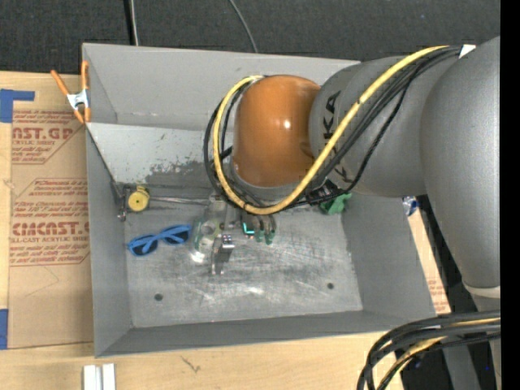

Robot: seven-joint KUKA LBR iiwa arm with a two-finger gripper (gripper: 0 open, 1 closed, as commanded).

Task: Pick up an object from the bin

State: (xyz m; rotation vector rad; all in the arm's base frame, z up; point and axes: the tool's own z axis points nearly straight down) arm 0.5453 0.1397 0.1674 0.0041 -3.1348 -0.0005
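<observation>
Clear glassy piece [200, 240], shape hard to make out, lies on the floor of the grey metal bin [162, 80]. It sits just right of the blue sunglasses [158, 240]; we cannot tell whether the two touch.

We sweep from the left. A small yellow round thing [138, 199] sits up and left of the sunglasses, apart from them. The sunglasses lie flat on the floor, long side running left to right. The clear piece comes next, at their right end.

The gripper [218, 258] is just right of the clear piece and a little below the line of the sunglasses, low over the floor. We cannot tell how far it is open, nor whether it has hold of anything or touches the clear piece. The wrist's orange cover [272, 140] is above it, up and right of the sunglasses, ringed by cables.

A small green thing [335, 204] lies well right of the sunglasses, partly under the grey arm [422, 136].
</observation>
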